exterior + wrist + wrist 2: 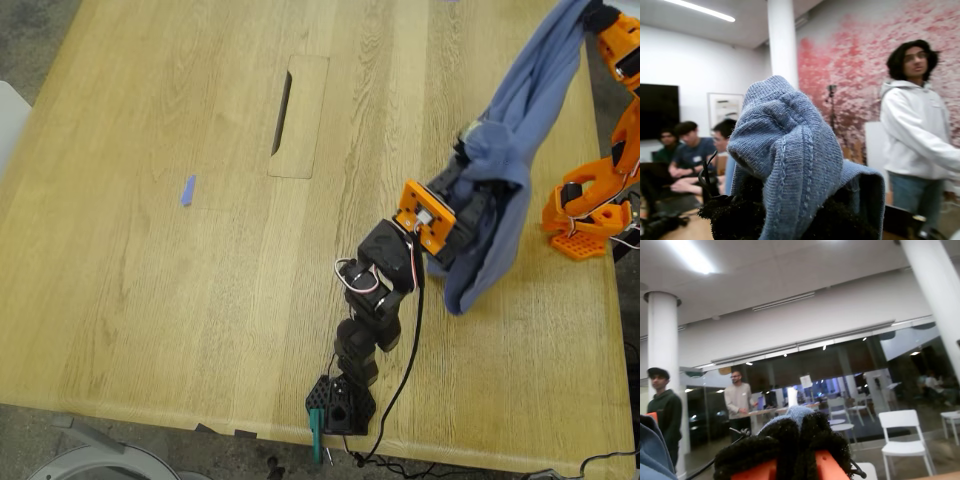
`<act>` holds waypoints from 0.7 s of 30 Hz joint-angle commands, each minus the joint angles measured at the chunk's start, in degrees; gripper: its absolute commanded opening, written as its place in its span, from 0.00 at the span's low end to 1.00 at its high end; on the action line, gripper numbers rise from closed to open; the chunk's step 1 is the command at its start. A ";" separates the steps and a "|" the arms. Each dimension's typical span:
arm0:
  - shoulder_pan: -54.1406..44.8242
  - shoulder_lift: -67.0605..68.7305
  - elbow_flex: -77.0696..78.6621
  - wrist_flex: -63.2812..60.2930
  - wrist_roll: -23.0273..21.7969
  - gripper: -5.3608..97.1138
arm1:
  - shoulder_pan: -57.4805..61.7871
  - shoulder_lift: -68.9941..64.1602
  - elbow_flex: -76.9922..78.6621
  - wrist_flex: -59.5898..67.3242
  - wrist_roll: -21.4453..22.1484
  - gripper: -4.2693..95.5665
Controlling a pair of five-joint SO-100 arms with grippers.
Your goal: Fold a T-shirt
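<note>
The T-shirt (510,130) was held aloft over the bench (150,280), pinched in both arms' jaws.

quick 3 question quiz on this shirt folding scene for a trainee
1. True or false: the T-shirt lies spread flat on the table.
2. What lies on the table at the exterior view's left? A) a small blue scrap B) scissors C) a mug
3. Fill in: the T-shirt hangs bunched between ___ arms.

Key: 1 false, it is bunched and held up at the exterior view's right; 2 A; 3 two.
</note>
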 commanded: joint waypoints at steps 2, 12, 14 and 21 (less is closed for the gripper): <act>4.57 6.86 -0.44 0.97 -1.32 0.05 | -3.08 1.23 -1.76 0.70 0.00 0.04; 8.09 9.76 -0.35 8.44 -1.93 0.05 | -4.66 3.78 -3.60 9.32 0.00 0.04; 8.09 10.20 -0.35 10.11 -2.72 0.05 | -4.66 4.31 -3.87 11.07 0.26 0.04; 1.58 15.12 6.77 13.89 -8.88 0.05 | -3.52 7.03 -4.31 21.36 1.85 0.04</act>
